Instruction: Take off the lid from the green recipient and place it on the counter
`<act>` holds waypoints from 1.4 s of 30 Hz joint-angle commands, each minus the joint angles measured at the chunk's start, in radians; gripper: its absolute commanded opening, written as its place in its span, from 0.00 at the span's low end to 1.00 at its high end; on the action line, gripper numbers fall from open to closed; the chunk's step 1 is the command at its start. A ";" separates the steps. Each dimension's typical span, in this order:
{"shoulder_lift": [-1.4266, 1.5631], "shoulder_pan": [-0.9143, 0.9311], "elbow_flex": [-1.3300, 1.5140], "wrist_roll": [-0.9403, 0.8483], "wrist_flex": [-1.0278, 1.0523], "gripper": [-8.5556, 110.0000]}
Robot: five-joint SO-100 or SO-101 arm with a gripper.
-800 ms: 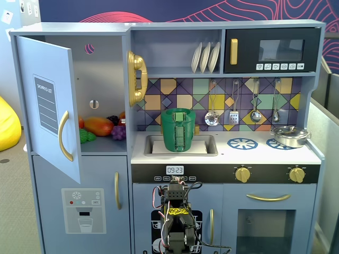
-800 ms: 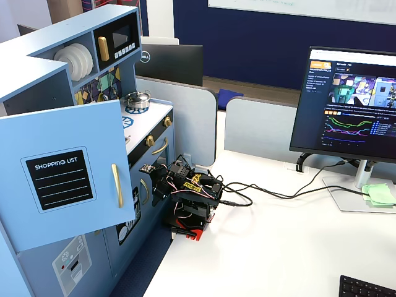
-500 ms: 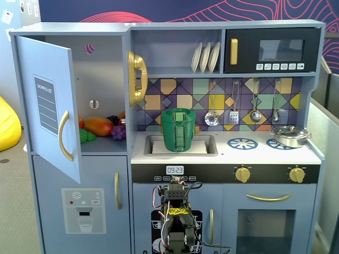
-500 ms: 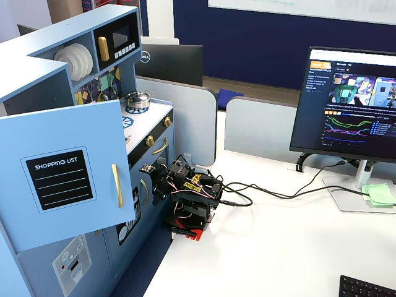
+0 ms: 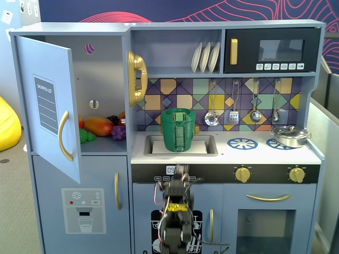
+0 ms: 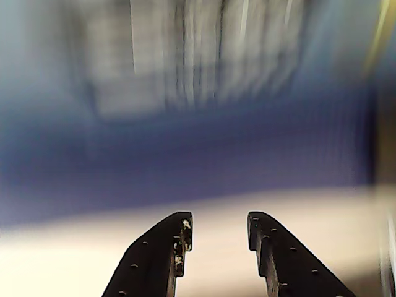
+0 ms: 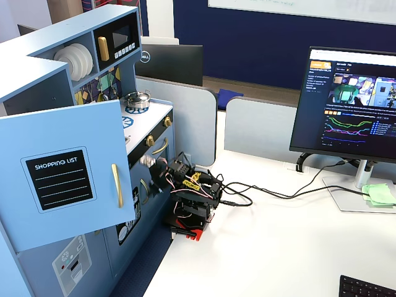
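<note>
The green recipient (image 5: 178, 135) stands upright in the sink basin (image 5: 153, 145) of the counter (image 5: 265, 154) in a fixed view. The lid (image 5: 172, 111) lies on its mouth. My arm (image 5: 177, 211) is folded low in front of the toy kitchen, below the counter edge and apart from the pot. It also shows from the side in a fixed view (image 7: 192, 195). In the wrist view my gripper (image 6: 219, 226) is open and empty, and the background is motion-blurred blue and beige. In the side fixed view the pot and lid are hidden behind the open door.
A silver metal pan (image 5: 290, 136) sits on the right burner, also seen from the side (image 7: 137, 99). The fridge door (image 5: 47, 106) stands open at the left, with toy fruit (image 5: 98, 126) inside. Utensils (image 5: 233, 103) hang on the back wall. A monitor (image 7: 349, 102) and cables (image 7: 272, 192) are on the desk.
</note>
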 commanded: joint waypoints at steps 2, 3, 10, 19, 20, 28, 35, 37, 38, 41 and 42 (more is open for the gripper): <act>-0.195 -0.003 -0.431 -0.034 -0.156 0.07; -0.219 -0.011 -0.494 -0.060 -0.175 0.07; -0.342 0.017 -0.703 -0.121 -0.425 0.25; -0.446 0.052 -0.790 -0.126 -0.600 0.39; -0.460 0.052 -0.801 -0.130 -0.611 0.39; -0.592 0.057 -0.894 -0.160 -0.672 0.38; -0.713 0.046 -0.976 -0.181 -0.701 0.37; -0.749 0.040 -1.002 -0.190 -0.715 0.36; -0.765 0.035 -1.014 -0.193 -0.723 0.36; -0.808 0.029 -1.052 -0.195 -0.729 0.35; -0.822 0.029 -1.068 -0.192 -0.726 0.35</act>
